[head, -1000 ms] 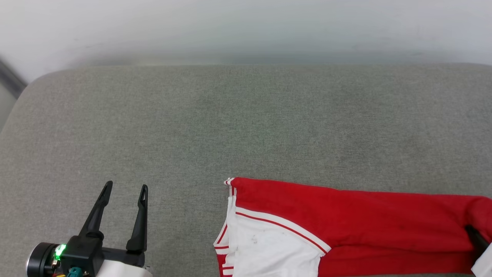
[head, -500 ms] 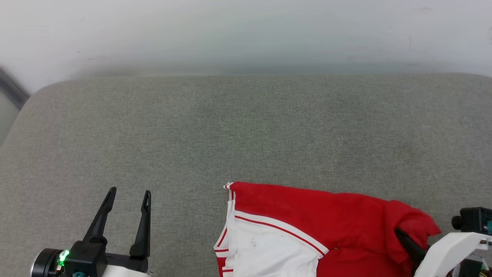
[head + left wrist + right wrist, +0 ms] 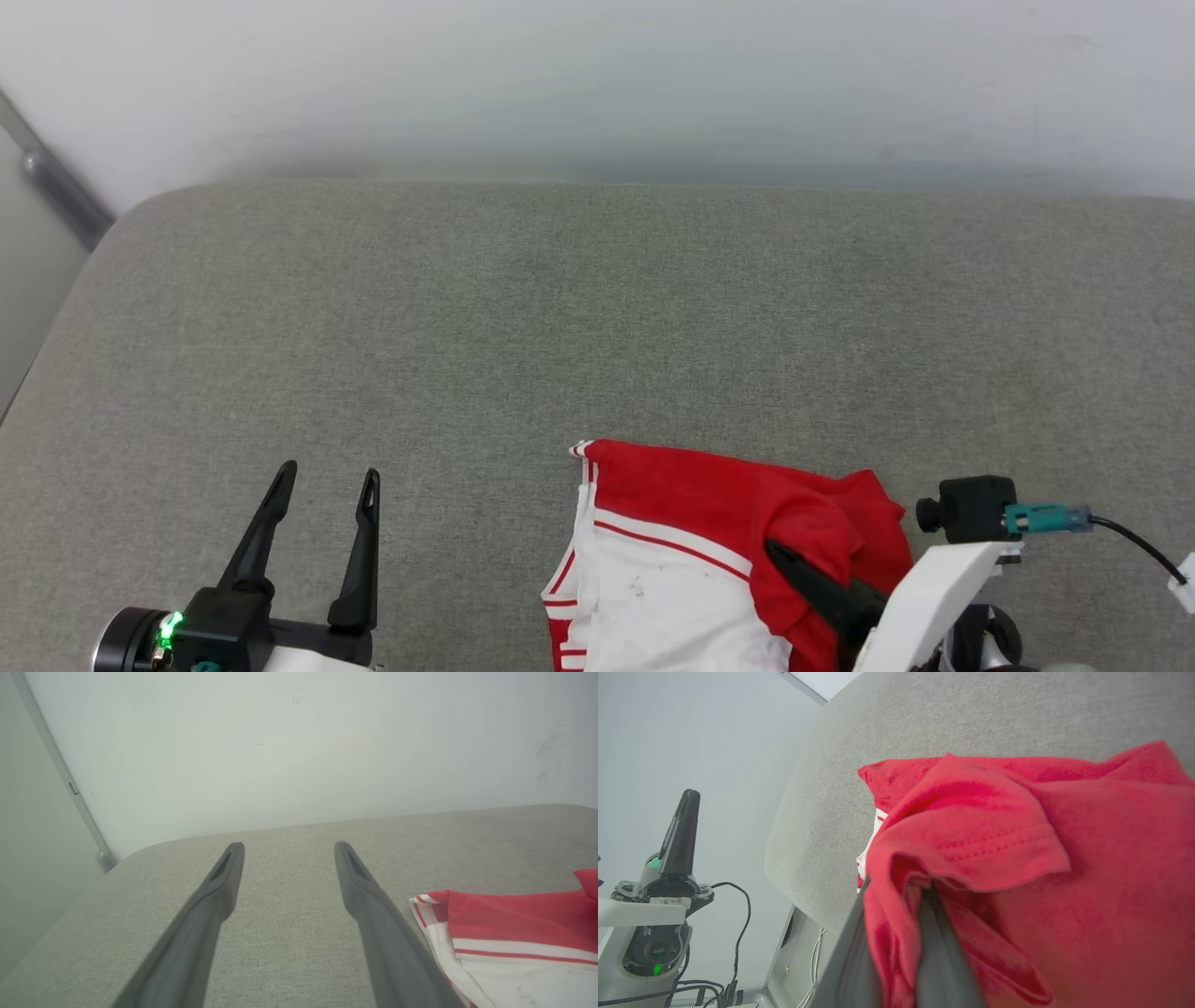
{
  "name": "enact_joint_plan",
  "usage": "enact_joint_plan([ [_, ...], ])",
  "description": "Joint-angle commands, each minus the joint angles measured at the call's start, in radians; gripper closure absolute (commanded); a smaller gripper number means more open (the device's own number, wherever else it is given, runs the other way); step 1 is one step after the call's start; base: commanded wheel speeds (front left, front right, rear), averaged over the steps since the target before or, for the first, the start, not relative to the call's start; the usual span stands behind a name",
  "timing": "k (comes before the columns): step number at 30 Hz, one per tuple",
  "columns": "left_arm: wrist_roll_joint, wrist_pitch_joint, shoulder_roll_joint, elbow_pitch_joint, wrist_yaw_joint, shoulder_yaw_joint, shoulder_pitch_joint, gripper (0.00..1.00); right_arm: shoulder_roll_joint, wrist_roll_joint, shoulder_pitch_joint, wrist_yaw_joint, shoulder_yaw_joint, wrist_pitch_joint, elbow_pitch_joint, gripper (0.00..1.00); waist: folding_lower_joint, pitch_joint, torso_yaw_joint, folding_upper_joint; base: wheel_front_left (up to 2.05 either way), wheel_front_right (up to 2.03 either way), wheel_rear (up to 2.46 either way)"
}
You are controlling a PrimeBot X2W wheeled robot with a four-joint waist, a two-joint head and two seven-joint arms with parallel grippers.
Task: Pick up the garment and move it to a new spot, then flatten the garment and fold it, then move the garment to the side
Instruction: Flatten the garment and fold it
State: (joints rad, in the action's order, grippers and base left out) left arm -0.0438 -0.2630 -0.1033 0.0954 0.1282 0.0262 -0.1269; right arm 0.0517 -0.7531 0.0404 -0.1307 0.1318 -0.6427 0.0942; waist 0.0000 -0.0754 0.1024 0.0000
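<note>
Swept toward 9 o'clock across the head view, the right gripper [image 3: 780, 556] has dragged one end of the garment [image 3: 709, 485] with it. 1 second ago the red cloth stretched flat to the 3 o'clock edge; it is now bunched into a raised fold over the shirt's middle. The gripper's 2 dark fingers are clamped on that red fold, and in the right wrist view the cloth drapes over and between them. The garment lies at 5 o'clock on the grey padded surface [image 3: 560, 308], with its white sleeve [image 3: 653, 597], trimmed in red and white stripes, toward 6 o'clock. At 7 o'clock the left gripper [image 3: 329, 469] hangs over bare grey fabric, fingers spread wide with nothing between them. It is well apart from the shirt's striped edge at its 3 o'clock. A pale wall [image 3: 597, 84] runs behind the surface at 12 o'clock. A black cable [image 3: 1125, 541] trails from the right wrist toward 3 o'clock.
</note>
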Motion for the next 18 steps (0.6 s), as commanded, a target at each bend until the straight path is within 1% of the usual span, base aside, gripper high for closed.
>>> enact_joint_plan([
  [1,0.000,-0.002,0.002,-0.001,0.001,-0.001,0.005,0.00,-0.002,-0.021,-0.025,0.000,0.018,0.026,-0.026,1.00,0.0000,-0.003,0.007,0.0000,0.00,0.00,0.00],
  [8,-0.002,-0.002,0.005,-0.005,0.001,-0.006,0.017,0.00,-0.002,-0.089,-0.112,0.000,0.139,0.109,-0.159,1.00,0.0000,-0.020,0.030,0.0000,0.00,0.00,0.00],
  [16,-0.003,-0.002,0.006,-0.017,0.002,-0.016,0.028,0.00,-0.002,-0.132,-0.233,0.000,0.232,0.201,-0.348,1.00,0.0000,-0.036,0.056,0.0000,0.00,0.00,0.00],
  [17,-0.003,-0.002,0.006,-0.019,0.002,-0.017,0.028,0.00,-0.002,-0.135,-0.247,0.000,0.244,0.207,-0.370,0.66,0.0000,-0.036,0.059,0.0000,0.00,0.00,0.00],
  [18,-0.003,-0.002,0.005,-0.020,0.002,-0.019,0.028,0.00,-0.002,-0.136,-0.260,0.000,0.261,0.208,-0.389,0.00,0.0000,-0.035,0.062,0.0000,0.00,0.00,0.00],
])
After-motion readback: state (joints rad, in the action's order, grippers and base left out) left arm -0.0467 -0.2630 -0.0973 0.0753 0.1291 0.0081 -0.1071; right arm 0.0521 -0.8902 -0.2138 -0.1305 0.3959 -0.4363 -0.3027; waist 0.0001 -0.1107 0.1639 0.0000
